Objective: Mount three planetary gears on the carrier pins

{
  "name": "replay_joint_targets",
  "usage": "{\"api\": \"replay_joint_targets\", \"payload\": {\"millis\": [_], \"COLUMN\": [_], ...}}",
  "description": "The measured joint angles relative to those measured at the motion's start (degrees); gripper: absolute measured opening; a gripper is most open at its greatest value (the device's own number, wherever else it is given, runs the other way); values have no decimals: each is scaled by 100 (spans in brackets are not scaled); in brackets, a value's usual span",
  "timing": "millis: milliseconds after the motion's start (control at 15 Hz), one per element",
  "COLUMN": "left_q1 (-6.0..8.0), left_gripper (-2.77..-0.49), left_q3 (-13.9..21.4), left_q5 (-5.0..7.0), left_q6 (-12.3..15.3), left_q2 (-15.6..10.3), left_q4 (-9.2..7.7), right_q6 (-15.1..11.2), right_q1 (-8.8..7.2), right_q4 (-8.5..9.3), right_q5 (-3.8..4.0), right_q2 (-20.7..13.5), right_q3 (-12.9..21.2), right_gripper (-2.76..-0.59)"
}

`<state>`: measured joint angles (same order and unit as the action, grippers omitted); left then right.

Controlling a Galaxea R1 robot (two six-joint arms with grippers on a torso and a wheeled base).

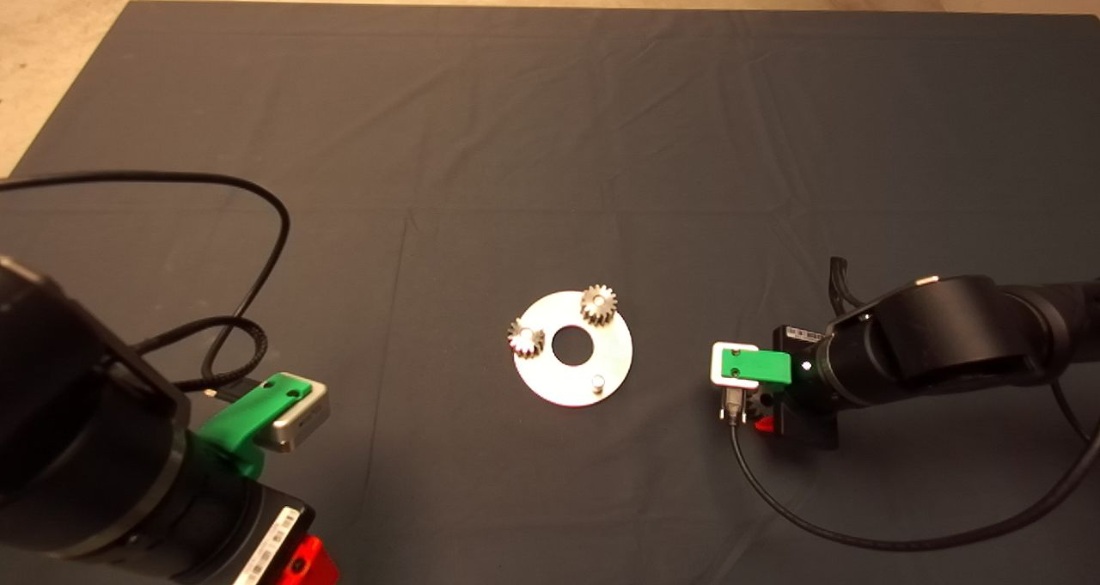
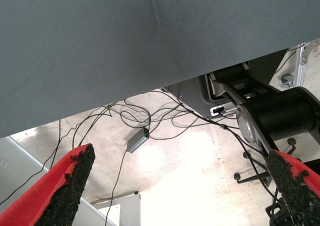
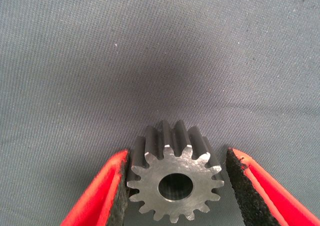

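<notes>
A shiny metal disc (image 1: 612,360) lies mid-mat with three carrier pins. Two planetary gears (image 1: 599,303) (image 1: 526,338) sit on two of the pins. The third pin (image 1: 598,384) is bare. My right gripper (image 1: 760,409) is low over the mat to the right of the disc. In the right wrist view the third gear (image 3: 175,186) lies flat on the mat between my right gripper's (image 3: 177,153) open fingers. One pad (image 3: 120,186) touches its teeth and the other (image 3: 240,186) stands a small gap away. My left gripper (image 1: 302,561) is parked at the lower left, open and empty (image 2: 180,151).
A black cable (image 1: 249,224) loops over the mat on the left, by the left arm. Another cable (image 1: 825,529) trails from the right wrist across the mat's lower right. The left wrist view shows the floor with cables (image 2: 145,121) past the mat's edge.
</notes>
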<state>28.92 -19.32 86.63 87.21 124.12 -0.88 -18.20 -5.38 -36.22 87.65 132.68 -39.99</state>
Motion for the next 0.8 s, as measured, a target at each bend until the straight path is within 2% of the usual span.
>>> {"api": "replay_joint_targets", "payload": {"millis": [133,400,800], "left_q1": [0,0,0], "left_gripper": [-78,-78,-78], "left_q3": [0,0,0], "left_q5": [0,-2,-2], "left_q6": [0,0,-2], "left_q2": [0,0,0], "left_q4": [0,0,0], "right_q6": [-48,-90,-95], "right_q1": [0,1,12], "right_q4": [0,0,-2], "right_q5": [-2,0,-2], "right_q2": [26,37,32], "right_q3": [7,7,7], "right_gripper": [-209,-216,-218]}}
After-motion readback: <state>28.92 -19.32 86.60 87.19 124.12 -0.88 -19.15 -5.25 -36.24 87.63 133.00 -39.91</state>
